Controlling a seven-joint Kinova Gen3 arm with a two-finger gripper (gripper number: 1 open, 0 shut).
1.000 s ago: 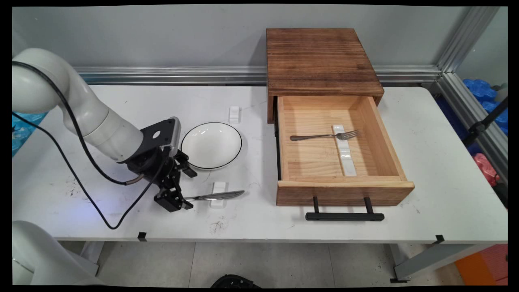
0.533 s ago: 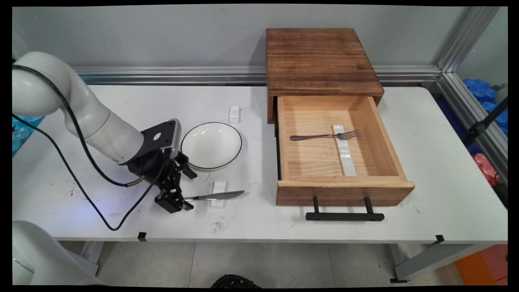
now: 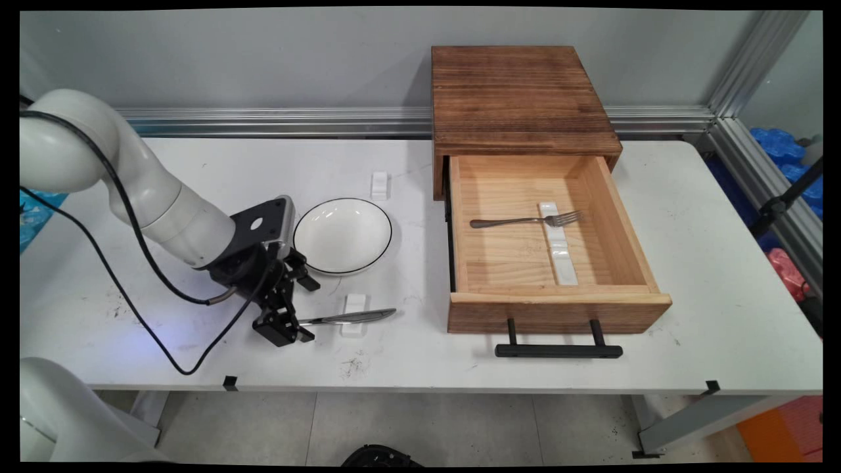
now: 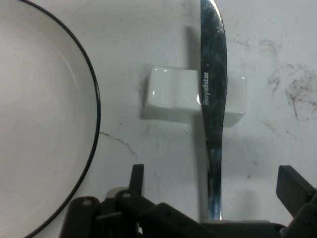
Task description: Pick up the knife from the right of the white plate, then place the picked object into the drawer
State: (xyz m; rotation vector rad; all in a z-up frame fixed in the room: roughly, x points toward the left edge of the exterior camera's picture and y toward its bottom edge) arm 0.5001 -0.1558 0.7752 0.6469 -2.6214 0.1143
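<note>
A steel knife [image 3: 348, 316] lies on the table with its blade across a small white rest [image 3: 355, 306]. My gripper [image 3: 297, 327] is low at the knife's handle end, left of the rest. In the hand view the knife [image 4: 213, 89] runs up the middle over the rest [image 4: 173, 94], and its handle passes between my two fingers. The gripper [image 4: 215, 182] is open, with one finger on each side of the handle and clear of it. A white bowl with a black rim [image 3: 342, 235] sits just behind the gripper, and the bowl [image 4: 44, 119] fills the left of the hand view.
A wooden cabinet [image 3: 519, 98] stands at the back right with its drawer [image 3: 558, 309] pulled out; a fork [image 3: 519, 221] lies inside across a long white rest [image 3: 560, 253]. Another small white rest [image 3: 379, 185] sits behind the bowl. Black cables hang by the arm.
The arm's elbow has sunk a little and the wrist has barely moved. The gripper stays at the knife's handle; the knife has not moved.
</note>
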